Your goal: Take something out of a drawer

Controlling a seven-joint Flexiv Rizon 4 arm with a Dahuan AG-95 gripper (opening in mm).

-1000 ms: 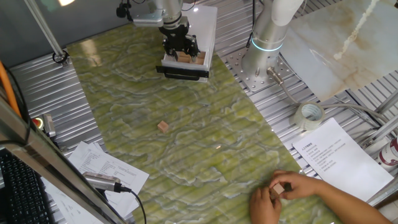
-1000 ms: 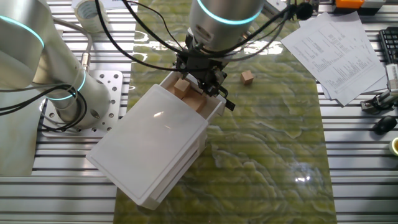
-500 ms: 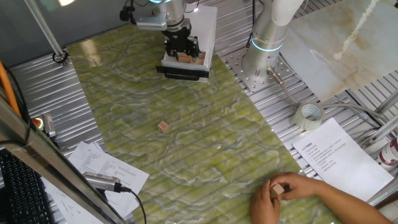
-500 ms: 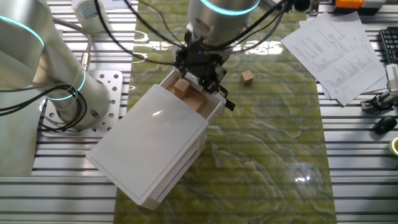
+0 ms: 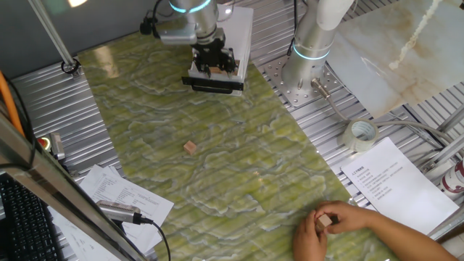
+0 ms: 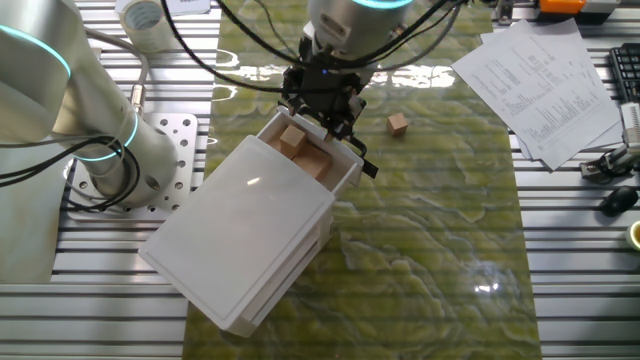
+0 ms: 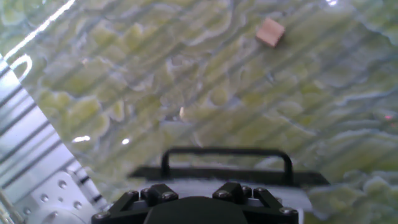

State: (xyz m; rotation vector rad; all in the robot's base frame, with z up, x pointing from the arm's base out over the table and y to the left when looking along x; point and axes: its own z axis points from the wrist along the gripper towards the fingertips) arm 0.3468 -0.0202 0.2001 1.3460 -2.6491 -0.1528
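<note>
The white box (image 6: 240,235) has its drawer (image 6: 345,170) pulled out, black bar handle (image 7: 227,160) toward the table's middle. Two light-tan wooden blocks (image 6: 292,141) lie in the drawer, seen also in the one fixed view (image 5: 216,70). My gripper (image 6: 330,108) hangs just above the drawer's handle end, also in the one fixed view (image 5: 214,59). Its fingertips are dark and wide apart; I cannot tell whether a block sits between them. The hand view shows only the gripper body, not the fingers.
One loose block (image 5: 190,147) lies on the green mat, also in the hand view (image 7: 270,32). A person's hand (image 5: 341,225) holds another block at the mat's near edge. A second arm's base (image 5: 308,51), a tape roll (image 5: 360,134) and papers (image 5: 395,181) flank the mat.
My gripper has risen a little out of the drawer and shifted slightly away from the box. The drawer, the blocks in it and the loose block have not moved.
</note>
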